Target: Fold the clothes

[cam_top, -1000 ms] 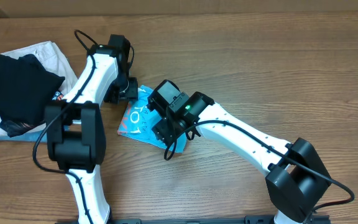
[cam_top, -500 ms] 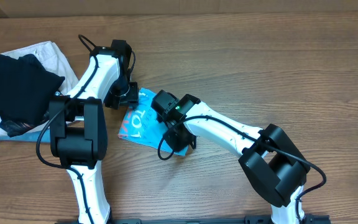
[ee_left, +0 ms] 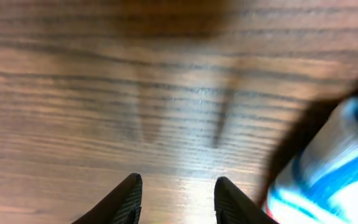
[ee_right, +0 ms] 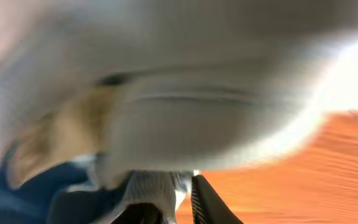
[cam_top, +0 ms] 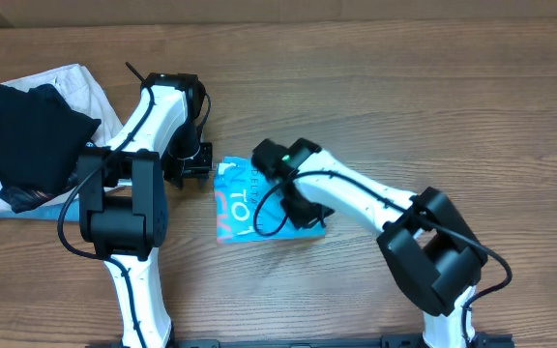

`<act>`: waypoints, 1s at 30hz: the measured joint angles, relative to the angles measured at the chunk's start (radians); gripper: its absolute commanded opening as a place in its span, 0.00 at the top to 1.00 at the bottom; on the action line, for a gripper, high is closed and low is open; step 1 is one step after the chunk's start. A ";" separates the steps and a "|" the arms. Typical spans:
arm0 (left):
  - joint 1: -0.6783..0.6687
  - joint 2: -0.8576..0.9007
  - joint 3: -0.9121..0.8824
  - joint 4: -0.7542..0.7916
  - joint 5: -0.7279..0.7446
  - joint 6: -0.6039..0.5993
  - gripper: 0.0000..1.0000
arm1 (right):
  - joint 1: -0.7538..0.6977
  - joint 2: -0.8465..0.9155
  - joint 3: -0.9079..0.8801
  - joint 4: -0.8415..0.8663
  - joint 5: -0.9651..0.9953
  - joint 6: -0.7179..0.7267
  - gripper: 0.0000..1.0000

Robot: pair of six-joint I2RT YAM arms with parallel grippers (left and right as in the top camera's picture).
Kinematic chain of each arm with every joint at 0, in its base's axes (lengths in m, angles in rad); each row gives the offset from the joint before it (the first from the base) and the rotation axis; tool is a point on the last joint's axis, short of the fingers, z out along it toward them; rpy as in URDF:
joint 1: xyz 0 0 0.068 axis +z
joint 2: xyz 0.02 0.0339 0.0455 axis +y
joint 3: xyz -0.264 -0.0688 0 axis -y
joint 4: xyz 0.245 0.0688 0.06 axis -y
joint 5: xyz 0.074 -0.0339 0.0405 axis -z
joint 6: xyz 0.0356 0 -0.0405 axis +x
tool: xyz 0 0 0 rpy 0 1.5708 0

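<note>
Folding is looking almost done. The blue T-shirt (cam_top: 243,201) is lying on the tabletop (cam_top: 433,106) as a small flat packet, with its letters showing on top. The right hand (cam_top: 306,211) is sitting low over the side of the packet farthest from the left hand. Its close view is blurry, but it is pinching cloth, not letting go. The left hand (ee_left: 176,193) is hanging just beside the shirt, fingers apart and holding nothing, with bare wood under it. I am guessing little is left: maybe one last tuck or pat, then both hands lifting away.
</note>
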 measured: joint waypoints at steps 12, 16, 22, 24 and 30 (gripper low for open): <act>-0.033 0.003 0.245 0.125 0.146 0.064 0.52 | -0.253 0.000 0.000 0.229 0.183 0.011 0.49; -0.050 0.003 0.245 0.117 0.186 0.103 0.53 | -0.269 0.000 0.000 0.204 0.180 0.017 0.52; -0.100 0.003 0.245 0.111 0.307 0.265 0.47 | -0.287 -0.042 0.000 0.163 0.149 0.119 0.41; -0.107 0.003 0.245 0.116 0.337 0.306 0.42 | -0.296 -0.084 0.000 0.163 0.120 0.132 0.40; -0.114 0.003 0.246 0.235 0.448 0.444 0.14 | -0.313 -0.203 0.000 0.103 -0.004 0.147 0.39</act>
